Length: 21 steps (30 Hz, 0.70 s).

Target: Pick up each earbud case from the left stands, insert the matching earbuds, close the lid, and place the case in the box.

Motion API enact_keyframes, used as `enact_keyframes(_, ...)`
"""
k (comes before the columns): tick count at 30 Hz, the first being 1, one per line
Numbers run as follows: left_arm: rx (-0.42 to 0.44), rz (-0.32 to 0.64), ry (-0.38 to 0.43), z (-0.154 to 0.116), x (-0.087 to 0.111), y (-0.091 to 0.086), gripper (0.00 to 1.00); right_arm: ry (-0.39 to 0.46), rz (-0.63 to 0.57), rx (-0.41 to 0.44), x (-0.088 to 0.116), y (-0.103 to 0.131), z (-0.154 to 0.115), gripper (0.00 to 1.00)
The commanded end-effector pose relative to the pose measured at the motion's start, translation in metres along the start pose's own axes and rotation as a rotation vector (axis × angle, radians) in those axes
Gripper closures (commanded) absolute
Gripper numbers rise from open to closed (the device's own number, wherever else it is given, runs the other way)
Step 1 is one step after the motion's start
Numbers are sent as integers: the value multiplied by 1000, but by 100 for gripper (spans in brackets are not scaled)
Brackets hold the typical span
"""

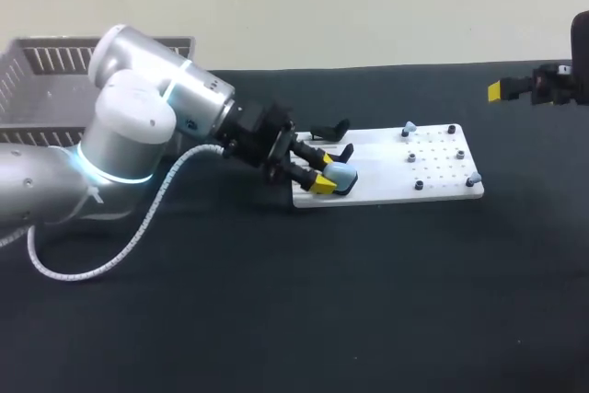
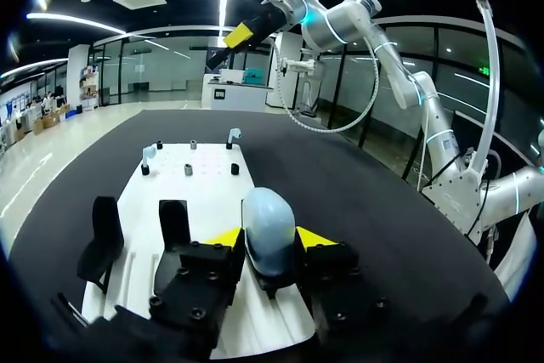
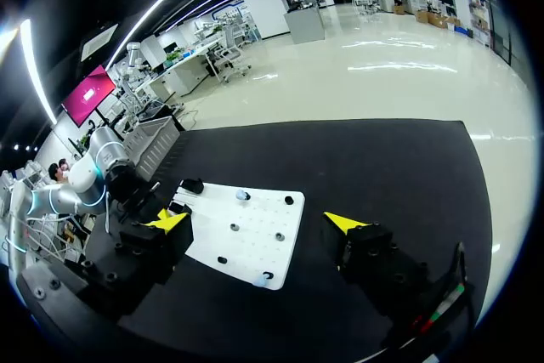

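1. Your left end effector (image 2: pixel 269 238) is clamped on the pale blue earbud case (image 2: pixel 268 225); its yellow fingertips (image 2: pixel 223 237) press the case from both sides.
2. The case stands upright over the left end of the white board (image 1: pixel 433 192), at the corner nearest you. It rests on a stand.
3. Just beside the case, on the same end of the board, sit two black stands (image 2: pixel 174 218), both bare.
4. Farther along, the board carries small black pegs (image 1: pixel 419 185) and two pale blue earbuds. One earbud (image 1: pixel 409 126) is at the far edge and the other (image 1: pixel 474 178) at the right-hand corner nearest you.
5. The board lies flat on the dark desk (image 1: pixel 276 319), and your left arm reaches in over the desk from the left.
6. Your right end effector (image 3: pixel 255 222) hangs above the desk, well apart from the board's right end, with its fingers spread wide and nothing between them.
7. At the desk's far left corner, behind your left arm, is the grey basket (image 1: pixel 37 80).
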State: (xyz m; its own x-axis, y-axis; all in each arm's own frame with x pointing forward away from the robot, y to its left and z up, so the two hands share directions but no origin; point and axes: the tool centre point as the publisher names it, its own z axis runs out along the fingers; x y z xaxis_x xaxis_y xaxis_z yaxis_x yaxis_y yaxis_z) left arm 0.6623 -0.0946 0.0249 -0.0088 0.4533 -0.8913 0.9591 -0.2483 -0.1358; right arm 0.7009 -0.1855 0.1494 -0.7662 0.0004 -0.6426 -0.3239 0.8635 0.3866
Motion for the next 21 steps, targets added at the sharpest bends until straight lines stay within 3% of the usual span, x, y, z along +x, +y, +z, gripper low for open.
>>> enact_keyframes(1,5,-1,1,1,2,3,72,0,0,0,0,0,0,0)
enact_keyframes(4,-2,-1,0,1,2,2,100,0,0,0,0,0,0,0)
enact_keyframes(14,-45,69,-37,-25,-21,-15,100,0,0,0,0,0,0,0)
enact_keyframes(21,-75,74,-181,-62,-48,-26,100,0,0,0,0,0,0,0)
